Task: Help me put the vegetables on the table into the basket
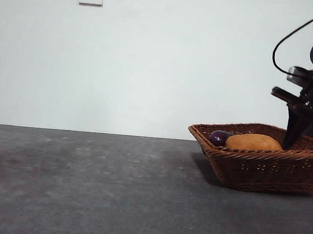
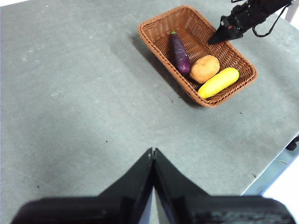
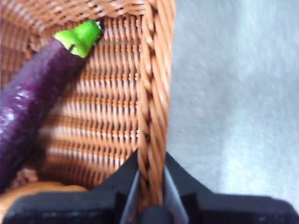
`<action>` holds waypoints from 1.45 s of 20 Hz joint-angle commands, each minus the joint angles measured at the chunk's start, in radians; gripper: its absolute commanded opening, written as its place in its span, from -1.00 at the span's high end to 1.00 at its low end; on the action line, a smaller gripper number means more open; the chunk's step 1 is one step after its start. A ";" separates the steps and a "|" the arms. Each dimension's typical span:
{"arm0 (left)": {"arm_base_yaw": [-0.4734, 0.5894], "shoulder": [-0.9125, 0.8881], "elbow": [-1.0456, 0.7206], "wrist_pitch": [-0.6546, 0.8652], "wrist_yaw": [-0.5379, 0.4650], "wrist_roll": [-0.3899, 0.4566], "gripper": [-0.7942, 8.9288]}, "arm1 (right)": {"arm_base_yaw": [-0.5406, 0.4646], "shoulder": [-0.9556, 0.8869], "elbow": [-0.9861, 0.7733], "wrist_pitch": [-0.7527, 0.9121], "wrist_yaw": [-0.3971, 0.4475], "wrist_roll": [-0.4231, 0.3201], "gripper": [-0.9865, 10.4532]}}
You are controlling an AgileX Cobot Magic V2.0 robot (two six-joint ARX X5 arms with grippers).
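Right gripper [image 3: 150, 186] jaws pinching basket [image 2: 154, 44] rim, open table [image 2: 84, 93] beside

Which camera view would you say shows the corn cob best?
The left wrist view: the whole corn cob lies beside the potato in the basket. The front view hides it behind the rim, and the right wrist view misses it.

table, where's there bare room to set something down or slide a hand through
Bare table stretches between the shut left pincer and the basket. The basket is crowded: eggplant, potato and corn side by side, the right pincer closed on its rim.
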 commanded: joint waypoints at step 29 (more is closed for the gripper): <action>0.003 0.023 0.001 0.014 -0.002 0.016 0.85 | 0.107 -0.593 0.084 -0.645 0.040 -0.085 0.78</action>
